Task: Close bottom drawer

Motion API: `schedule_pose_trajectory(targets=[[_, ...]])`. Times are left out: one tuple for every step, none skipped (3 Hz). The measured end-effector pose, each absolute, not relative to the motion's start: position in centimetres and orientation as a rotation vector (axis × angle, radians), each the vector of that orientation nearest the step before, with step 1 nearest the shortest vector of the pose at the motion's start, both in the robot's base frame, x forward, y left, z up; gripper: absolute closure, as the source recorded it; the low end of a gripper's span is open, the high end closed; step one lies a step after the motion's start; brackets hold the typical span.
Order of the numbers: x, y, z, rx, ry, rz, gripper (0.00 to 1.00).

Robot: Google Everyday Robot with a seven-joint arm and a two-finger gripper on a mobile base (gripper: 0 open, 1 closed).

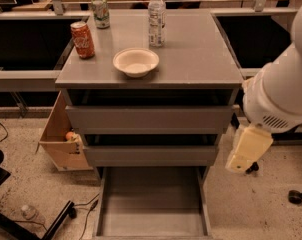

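The bottom drawer [151, 204] is the lowest and narrowest of three grey drawers. It is pulled far out toward me, and its bare grey box interior is open to view. Its front panel runs off the lower edge of the view. My white arm comes in from the right, and its cream end piece with the gripper [247, 151] hangs beside the cabinet's right side. It is level with the middle drawer front [151, 155], above and to the right of the open drawer, and touches nothing.
On the cabinet top [201, 64] stand a red can [83, 39], a green can [100, 12], a water bottle [157, 17] and a white bowl [136, 62]. A cardboard box [58, 144] sits left of the cabinet. A plastic bottle [31, 214] and cables lie on the floor.
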State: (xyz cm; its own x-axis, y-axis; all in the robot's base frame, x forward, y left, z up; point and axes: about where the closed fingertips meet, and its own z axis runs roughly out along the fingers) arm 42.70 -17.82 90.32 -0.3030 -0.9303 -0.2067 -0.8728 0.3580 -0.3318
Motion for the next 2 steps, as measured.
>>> schedule_pose_trajectory(targets=[[43.6, -15.6, 82.6, -1.6, 2.277, -0.258, 0.0], [45.0, -14.2, 73.2, -1.65, 2.281, -0.282, 0.0]])
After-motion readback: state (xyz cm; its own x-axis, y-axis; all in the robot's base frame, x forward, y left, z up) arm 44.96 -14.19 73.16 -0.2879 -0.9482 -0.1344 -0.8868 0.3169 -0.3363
